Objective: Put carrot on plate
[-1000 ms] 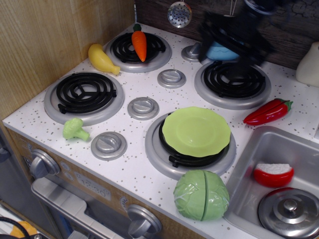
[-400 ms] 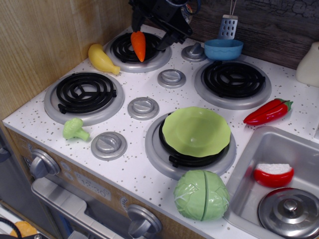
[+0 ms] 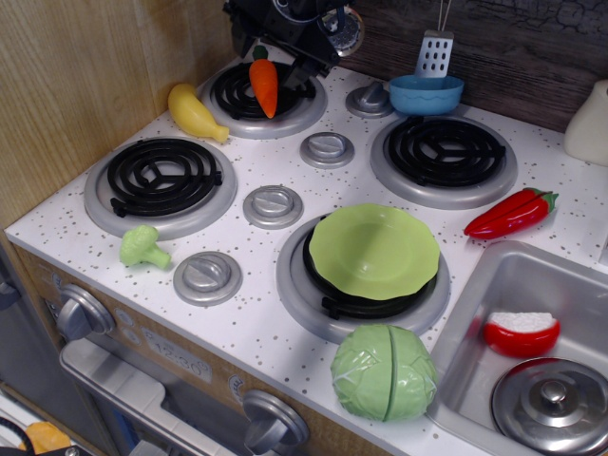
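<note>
Observation.image view shows the black gripper (image 3: pixel 275 38) up at the back left corner, right over the carrot (image 3: pixel 263 82) lying on the back burner, jaws too dark to tell, so next it must grab it and carry it to the green plate (image 3: pixel 374 250) near the front edge.

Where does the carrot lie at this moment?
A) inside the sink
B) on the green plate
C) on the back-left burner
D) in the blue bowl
C: the carrot lies on the black coil of the back-left burner, just below the dark end effector, while the plate on the front-right burner holds nothing.
</note>
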You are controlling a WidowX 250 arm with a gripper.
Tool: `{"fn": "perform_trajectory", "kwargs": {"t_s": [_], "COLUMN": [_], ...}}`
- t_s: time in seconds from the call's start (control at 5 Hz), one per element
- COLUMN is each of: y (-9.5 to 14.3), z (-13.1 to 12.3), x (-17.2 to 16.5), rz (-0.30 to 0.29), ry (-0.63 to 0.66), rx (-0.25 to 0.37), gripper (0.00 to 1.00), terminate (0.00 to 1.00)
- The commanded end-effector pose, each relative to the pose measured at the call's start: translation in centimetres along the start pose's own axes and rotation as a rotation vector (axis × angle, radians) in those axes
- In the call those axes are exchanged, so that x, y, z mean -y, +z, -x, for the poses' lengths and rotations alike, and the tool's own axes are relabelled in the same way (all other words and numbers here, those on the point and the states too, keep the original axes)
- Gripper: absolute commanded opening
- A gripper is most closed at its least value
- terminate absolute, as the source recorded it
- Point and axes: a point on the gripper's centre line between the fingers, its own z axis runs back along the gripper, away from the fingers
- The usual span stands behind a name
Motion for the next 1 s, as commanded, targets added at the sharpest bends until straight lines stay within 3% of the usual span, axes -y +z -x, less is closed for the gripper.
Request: {"fn": "perform_trajectory", "kwargs": {"t_s": [0.0, 0.2, 0.8], "y": [-1.3, -1.8, -3.4], "z": [-1.9, -2.2, -1.6], "x": [-0.2, 0.3, -0.3], "rz": [0.032, 0.028, 0.111], "ry": [0.093, 0.142, 0.168], "rx": [0.055, 0.056, 0.011], "gripper": [1.0, 1.0, 1.0], "terminate": [0.0, 0.0, 0.0]}}
